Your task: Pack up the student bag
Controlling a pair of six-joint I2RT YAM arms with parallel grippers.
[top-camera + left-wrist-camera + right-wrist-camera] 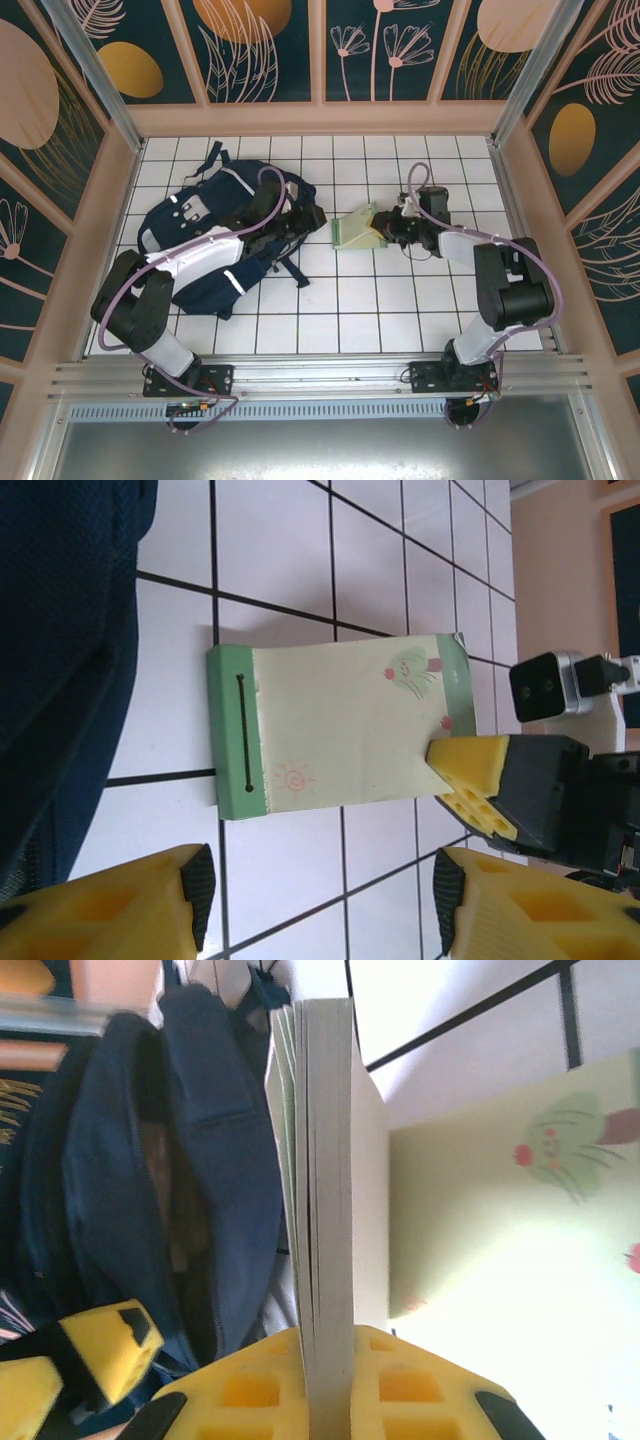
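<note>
R gripper [328,1385]: jaws clamped on the edge of the notebook [340,730], pinch near the cactus-print end, not mid-edge. L gripper [322,885]: jaws apart, nothing btwn them, hovering just beside one short edge of the notebook.

Risks (my judgement):
- Off-centre pinch: notebook may pivot or droop on lift. Pages on one side fan slightly and could catch on the bag mouth.
- Both grippers are close together at the same item, so fingers may bump if L closes in.
- Bag fabric looks limp, so the mouth may fold shut w/o L holding it.

Notebook sits approx mid tabletop [400,300], a bit toward the far edge. The student bag [240,185] lies on the left half, toward the far-left corner, near the notebook. Its mouth looks part open in right wrist view (interior dark, contents: can't tell).
</note>
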